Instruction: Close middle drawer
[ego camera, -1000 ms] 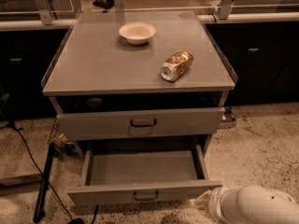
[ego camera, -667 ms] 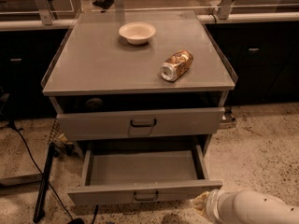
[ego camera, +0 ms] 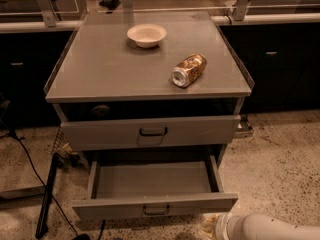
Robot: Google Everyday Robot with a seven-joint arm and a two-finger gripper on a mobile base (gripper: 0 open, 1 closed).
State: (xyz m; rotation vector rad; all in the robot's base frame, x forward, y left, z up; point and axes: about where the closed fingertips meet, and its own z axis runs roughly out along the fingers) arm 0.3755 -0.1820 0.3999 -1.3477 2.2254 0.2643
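The middle drawer is pulled far out at the bottom of the grey cabinet, a shallow empty grey tray with a small dark handle on its flat front. The uppermost drawer, with a taller front, stands slightly out above it. The lowest drawer is hidden. My white arm comes in at the bottom right. Its gripper end lies low, just below and in front of the middle drawer's right front corner, partly cut off by the picture's edge.
On the cabinet top stand a white bowl and a can lying on its side. Black cables and a stand lie on the speckled floor at the left. Dark counters run behind.
My arm has sunk lower in the picture and shifted a little left. The middle drawer has not moved.
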